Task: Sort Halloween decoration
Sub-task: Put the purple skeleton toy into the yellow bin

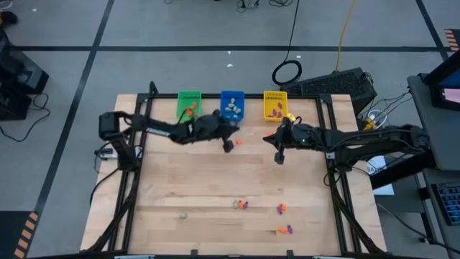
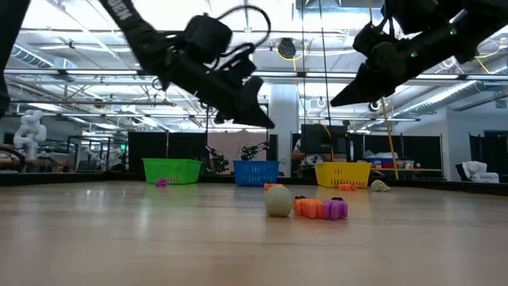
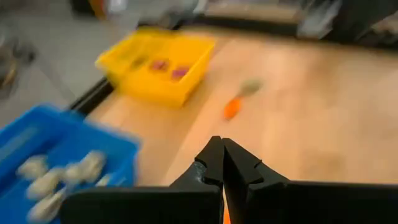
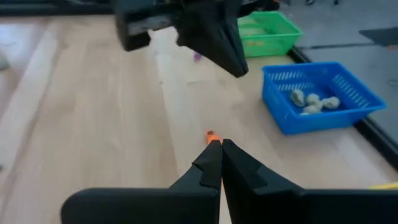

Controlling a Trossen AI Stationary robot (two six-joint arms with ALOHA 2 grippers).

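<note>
Wooden table [image 1: 215, 194] on a grey taped floor; open workshop beyond.

High view: green bin [image 1: 188, 105], blue bin [image 1: 232, 105] and yellow bin [image 1: 274, 106] line the far edge. Left gripper [image 1: 228, 146] hangs just in front of the blue bin; right gripper [image 1: 279, 157] hangs in front of the yellow bin. One orange trinket [image 1: 238, 142] lies just beside the left gripper. The remaining loose Halloween decoration [image 1: 241, 205] is scattered, some near the bins, some toward the near edge.

Low view: both grippers are clear of the table. A pale egg-like piece [image 2: 278, 201] and orange and purple pieces [image 2: 321, 208] lie in the foreground.

Left wrist view: fingers pressed together, nothing seen between them. Pale pieces sit in the blue bin, purple in the yellow bin.

Right wrist view: fingers also closed on nothing; the orange trinket sits just past the tips.

Judgement: a next pick seems due (orange apparently belongs in the green bin). Open fully first, straddle the trinket squarely, and descend to the wood before closing.
</note>
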